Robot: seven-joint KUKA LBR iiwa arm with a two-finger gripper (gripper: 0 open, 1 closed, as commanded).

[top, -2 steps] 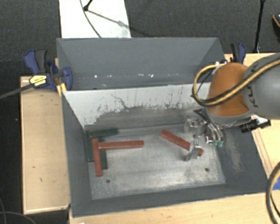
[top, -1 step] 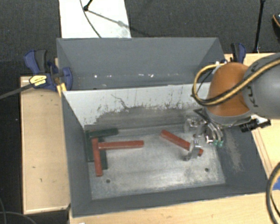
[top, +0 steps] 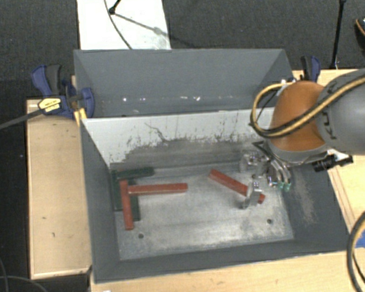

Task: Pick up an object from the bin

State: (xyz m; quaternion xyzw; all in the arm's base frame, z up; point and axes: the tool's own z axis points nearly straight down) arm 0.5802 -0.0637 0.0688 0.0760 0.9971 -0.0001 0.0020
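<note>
Down at the right of the bin (top: 194,231), the gripper (top: 257,193) sits over the near end of a slanted red block (top: 228,182); I cannot tell how wide its claw is.

— Where is the hand (top: 254,196)?
— Low in the right part of the bin (top: 195,246), at the lower end of a slanted red bar (top: 228,181).
— And on the left?
— Two other red bars (top: 157,189) and some dark green bars (top: 133,173), lying together at right angles.
</note>
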